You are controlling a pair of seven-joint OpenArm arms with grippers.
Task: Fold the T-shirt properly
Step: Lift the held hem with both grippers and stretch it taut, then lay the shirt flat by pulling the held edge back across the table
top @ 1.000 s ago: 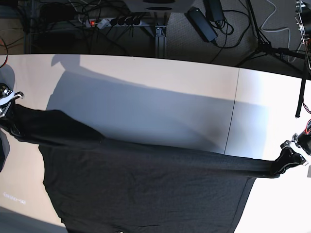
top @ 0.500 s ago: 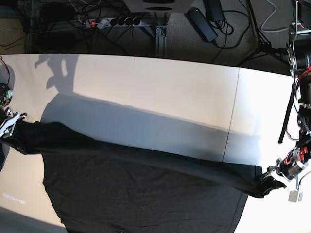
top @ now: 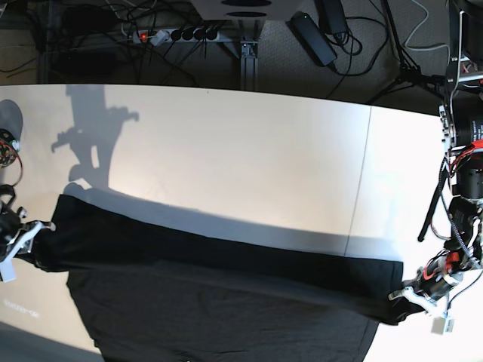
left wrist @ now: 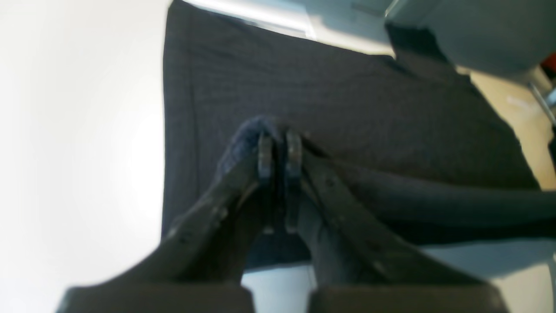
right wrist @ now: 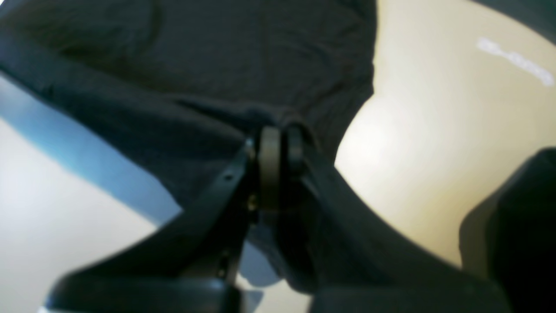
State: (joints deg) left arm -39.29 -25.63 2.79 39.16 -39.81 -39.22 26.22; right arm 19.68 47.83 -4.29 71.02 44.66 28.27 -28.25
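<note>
The black T-shirt (top: 219, 309) lies spread over the near half of the white table, its far edge lifted and stretched taut between my two grippers. My left gripper (top: 404, 299) at the base view's right is shut on the T-shirt's edge; the left wrist view shows its fingertips (left wrist: 265, 152) pinching a bunched fold of the T-shirt (left wrist: 347, 100). My right gripper (top: 34, 230) at the left is shut on the other end; the right wrist view shows its fingertips (right wrist: 270, 152) closed on the T-shirt (right wrist: 195, 65). No print shows.
The white table (top: 241, 151) has a seam (top: 358, 173) running front to back right of centre. Beyond its far edge are cables and a power strip (top: 181, 34) on the floor. A stand's legs (top: 411, 72) show at the back right.
Both grippers have moved toward the near edge of the table with the T-shirt's edge in them, drawing the stretched fold down over the shirt's body. The arms' shadows have shifted on the table.
</note>
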